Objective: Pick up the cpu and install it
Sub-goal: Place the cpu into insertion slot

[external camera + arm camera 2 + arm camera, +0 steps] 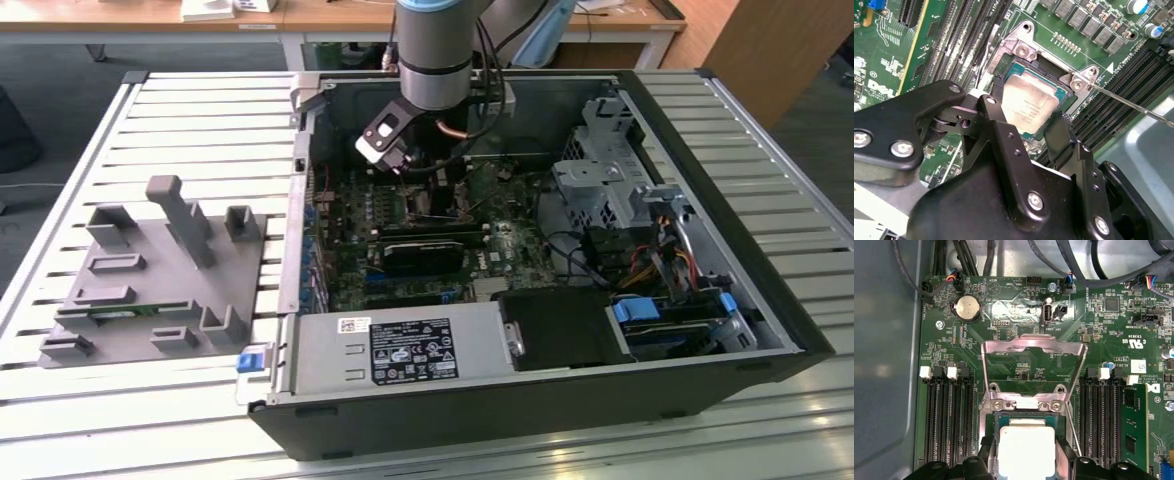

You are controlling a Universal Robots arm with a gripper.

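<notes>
Silver-topped cpu (1029, 107) sat inside the metal frame of the socket (1021, 49) on a green circuit board (1019, 305). The black claw (1028, 111) was open around two opposite edges of the cpu. The socket's metal lid (1034, 347) stood raised just beyond it. Dark memory slots (946, 425) ran along both sides of the socket.

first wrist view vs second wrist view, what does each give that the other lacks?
First wrist view: coin cell, raised load plate, green memory strip. Second wrist view: row of grey square components past the socket. Both: the cpu lying in the socket, the end effector right over it.
</notes>
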